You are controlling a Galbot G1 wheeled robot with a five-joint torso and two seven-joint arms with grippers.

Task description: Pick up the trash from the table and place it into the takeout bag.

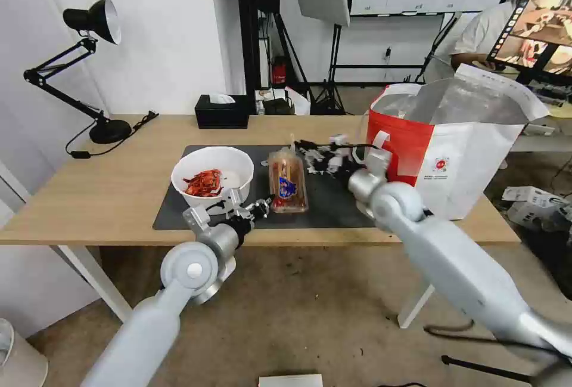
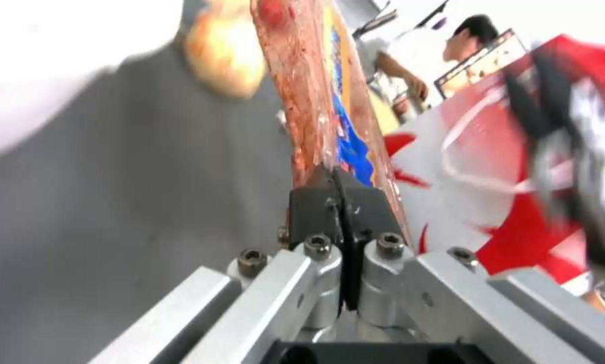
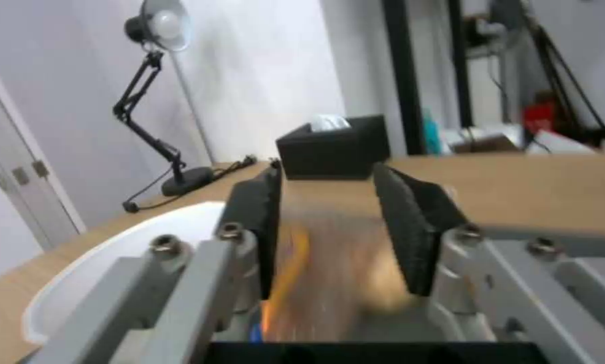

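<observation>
Head view: left tool (image 1: 266,201) clamped on the near edge of the clear clamshell tray (image 1: 288,180), held up over the mat on the bench (image 1: 119,178), white bowl (image 1: 211,175) just beside it; takeout bag (image 1: 453,148) stands at the bench's right end. Left wrist view: fingers (image 2: 316,205) pinched together on the tray (image 2: 329,101) rim. Right wrist view: right tool (image 3: 339,230) spread apart above the tray (image 3: 342,278), black tissue box (image 3: 334,146) at the far edge.
</observation>
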